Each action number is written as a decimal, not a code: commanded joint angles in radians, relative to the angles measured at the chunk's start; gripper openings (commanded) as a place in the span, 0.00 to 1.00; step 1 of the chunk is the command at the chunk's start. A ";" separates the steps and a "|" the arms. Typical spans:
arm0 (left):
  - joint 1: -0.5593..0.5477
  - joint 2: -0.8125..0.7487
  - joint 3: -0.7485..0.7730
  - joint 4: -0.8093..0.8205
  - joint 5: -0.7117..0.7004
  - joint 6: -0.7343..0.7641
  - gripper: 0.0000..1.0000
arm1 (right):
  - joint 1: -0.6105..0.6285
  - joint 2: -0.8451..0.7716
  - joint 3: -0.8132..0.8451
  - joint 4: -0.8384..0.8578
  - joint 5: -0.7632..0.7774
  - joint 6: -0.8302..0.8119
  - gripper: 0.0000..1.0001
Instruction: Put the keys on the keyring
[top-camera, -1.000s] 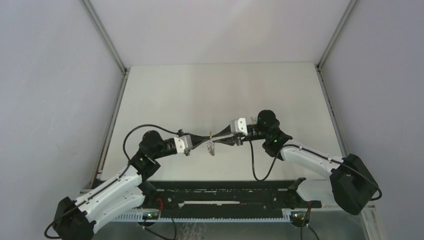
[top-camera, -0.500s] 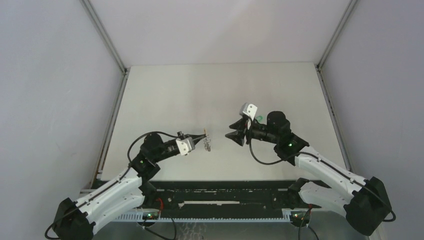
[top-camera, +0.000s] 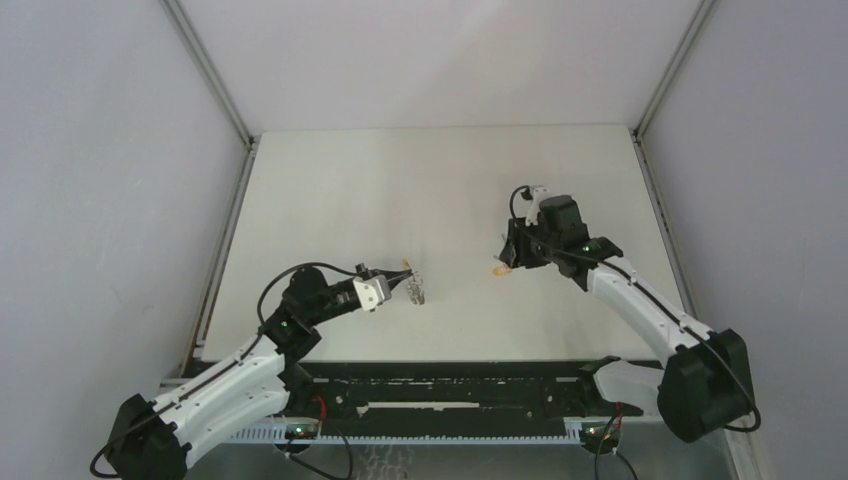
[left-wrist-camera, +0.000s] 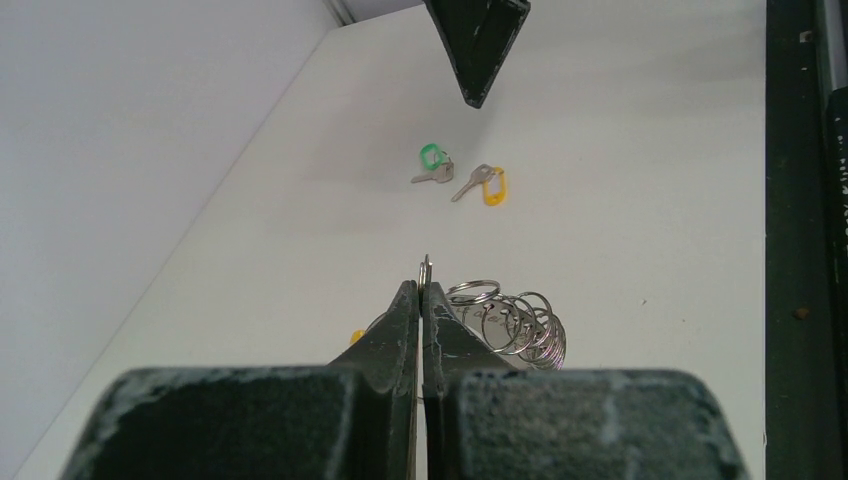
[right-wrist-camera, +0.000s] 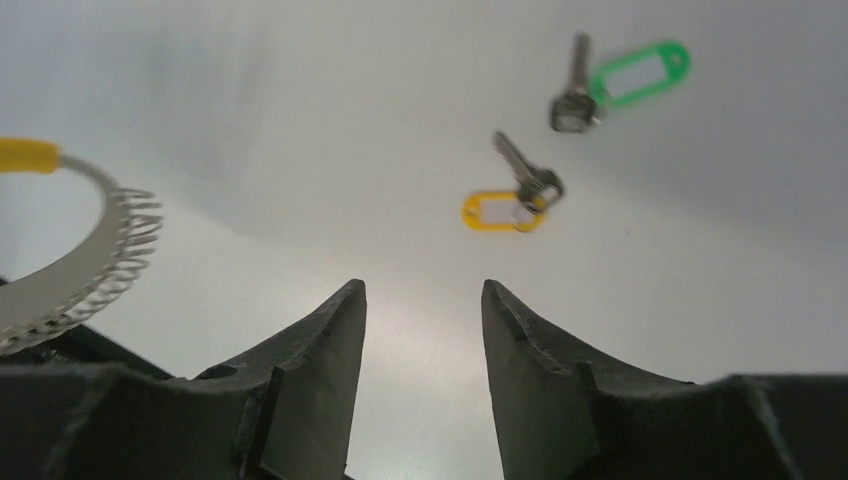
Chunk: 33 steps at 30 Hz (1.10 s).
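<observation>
Crowding keyring (right-wrist-camera: 28, 155), small split rings (left-wrist-camera: 515, 325)

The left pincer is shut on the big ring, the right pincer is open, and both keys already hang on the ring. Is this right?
Not quite. In the right wrist view the green-tagged key and the yellow-tagged key lie on the table, apart from the ring, not hanging on it. The rest is right.
</observation>
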 joint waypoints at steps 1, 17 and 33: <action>-0.004 -0.014 -0.018 0.064 -0.014 -0.009 0.00 | -0.056 0.091 0.048 -0.103 0.035 0.058 0.45; -0.004 -0.009 -0.018 0.063 -0.014 -0.011 0.00 | 0.097 0.375 0.137 -0.015 0.344 -0.037 0.34; -0.004 -0.006 -0.016 0.069 -0.011 -0.012 0.00 | 0.146 0.508 0.164 0.031 0.457 -0.018 0.26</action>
